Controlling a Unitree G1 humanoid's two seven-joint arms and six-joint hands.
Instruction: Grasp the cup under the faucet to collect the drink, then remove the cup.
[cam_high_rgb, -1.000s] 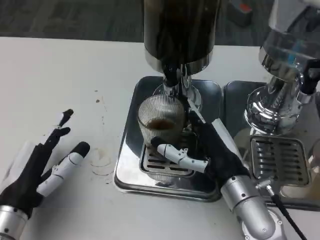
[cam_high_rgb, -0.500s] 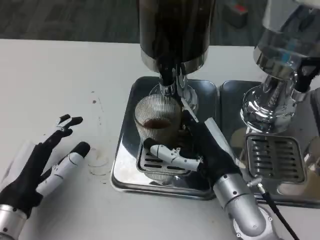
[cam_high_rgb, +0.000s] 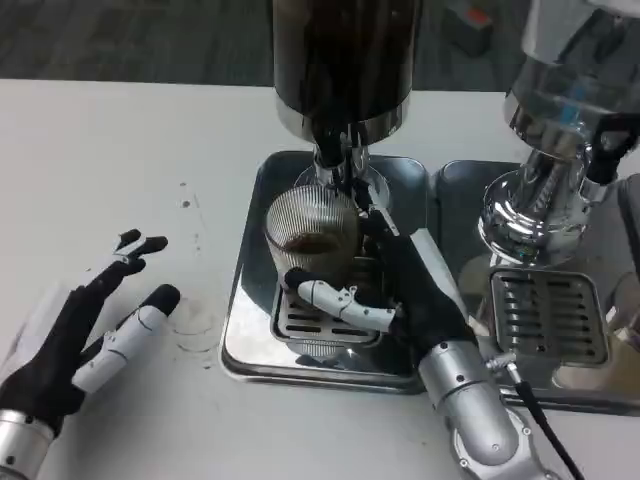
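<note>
The right hand (cam_high_rgb: 405, 290) is open around the ribbed glass cup (cam_high_rgb: 310, 245), thumb across the near side and the other fingers along the far right side, but it does not yet grip the cup. The cup stands upright on the slotted grate (cam_high_rgb: 330, 325) of the steel drip tray (cam_high_rgb: 245, 330), directly below the faucet (cam_high_rgb: 335, 165) of the dark dispenser (cam_high_rgb: 345, 60); a little brown drink lies in its bottom. The cup's long axis is vertical, and it sits just forward and left of the right palm, so a way out would run back toward the robot, low enough to clear the faucet spout close above the rim. The left hand (cam_high_rgb: 85, 330) is held above the white surface (cam_high_rgb: 120, 160), fingers spread, holding nothing, well apart from the tray; the right is plainly the nearer. A second dispenser (cam_high_rgb: 560, 190) with its own grate (cam_high_rgb: 550, 315) stands just right of the right forearm, leaving little room on that side. Faint stains mark the surface left of the tray.
</note>
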